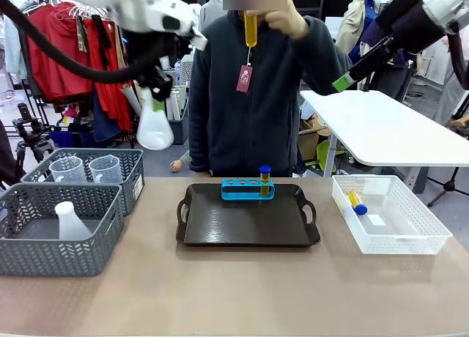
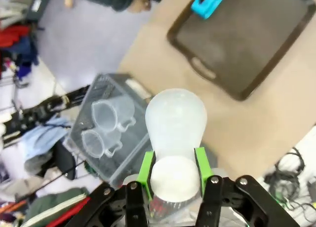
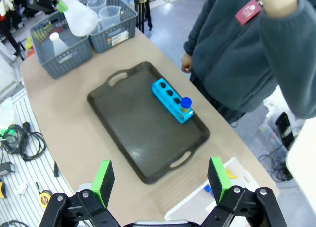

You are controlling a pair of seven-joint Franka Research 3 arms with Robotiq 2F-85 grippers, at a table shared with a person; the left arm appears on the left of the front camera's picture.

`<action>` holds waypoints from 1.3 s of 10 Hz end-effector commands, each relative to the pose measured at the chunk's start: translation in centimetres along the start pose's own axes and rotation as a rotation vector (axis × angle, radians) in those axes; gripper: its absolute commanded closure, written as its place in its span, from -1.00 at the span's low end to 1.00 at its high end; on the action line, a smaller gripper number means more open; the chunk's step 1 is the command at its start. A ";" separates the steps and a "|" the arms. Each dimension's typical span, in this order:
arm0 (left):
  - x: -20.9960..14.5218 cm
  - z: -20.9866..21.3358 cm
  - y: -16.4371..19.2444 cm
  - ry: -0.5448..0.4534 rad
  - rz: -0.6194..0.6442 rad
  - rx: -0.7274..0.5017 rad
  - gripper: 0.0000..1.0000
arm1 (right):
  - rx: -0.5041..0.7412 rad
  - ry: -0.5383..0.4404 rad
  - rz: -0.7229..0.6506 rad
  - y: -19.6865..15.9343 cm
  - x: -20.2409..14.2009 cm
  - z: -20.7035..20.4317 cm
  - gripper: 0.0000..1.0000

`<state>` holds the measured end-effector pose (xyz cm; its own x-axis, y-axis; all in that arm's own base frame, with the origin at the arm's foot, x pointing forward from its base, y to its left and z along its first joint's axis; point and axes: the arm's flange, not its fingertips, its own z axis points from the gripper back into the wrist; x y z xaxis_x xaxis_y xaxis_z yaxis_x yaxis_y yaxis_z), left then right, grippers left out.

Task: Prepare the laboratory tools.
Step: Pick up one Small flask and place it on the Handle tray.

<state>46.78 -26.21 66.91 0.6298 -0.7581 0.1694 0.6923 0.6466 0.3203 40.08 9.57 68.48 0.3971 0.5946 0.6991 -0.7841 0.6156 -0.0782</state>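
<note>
My left gripper (image 1: pixel 156 86) is shut on the neck of a translucent white conical flask (image 1: pixel 154 126), hanging high above the grey baskets. In the left wrist view the green pads (image 2: pixel 146 165) clamp the flask (image 2: pixel 175 123). My right gripper (image 3: pixel 160 180) stands open high over the table's right side, with nothing between its fingers. A blue rack (image 1: pixel 248 189) on the black tray (image 1: pixel 220 227) holds one blue-capped tube (image 1: pixel 264 179) of orange liquid. The person's hand holds up another tube (image 1: pixel 250 29). Two clear beakers (image 1: pixel 67 168) stand in the far basket.
A second flask (image 1: pixel 69 221) lies in the near grey basket (image 1: pixel 44 256) at the left. The white lattice bin (image 1: pixel 410 238) at the right holds a blue-capped tube (image 1: pixel 357 202). A white table (image 1: pixel 388 128) stands behind at the right.
</note>
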 end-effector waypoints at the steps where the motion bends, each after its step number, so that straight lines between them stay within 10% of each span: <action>1: 2.5 -1.8 -1.3 0.002 -0.128 -0.028 1.00 | 0.000 -0.003 0.001 0.0 0.0 0.1 -1.00; 6: 8.3 -8.3 -7.5 -0.019 -0.336 -0.128 1.00 | 0.000 -0.003 0.001 0.0 0.0 0.1 -1.00; 13: 9.8 -9.5 -8.4 -0.062 -0.301 -0.194 1.00 | 0.000 -0.003 0.001 0.0 0.0 0.1 -1.00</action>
<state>50.06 -38.05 56.84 0.3710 -0.9217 0.1134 0.8960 0.3874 0.2173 40.08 9.57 68.47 0.3972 0.5947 0.6990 -0.7841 0.6157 -0.0782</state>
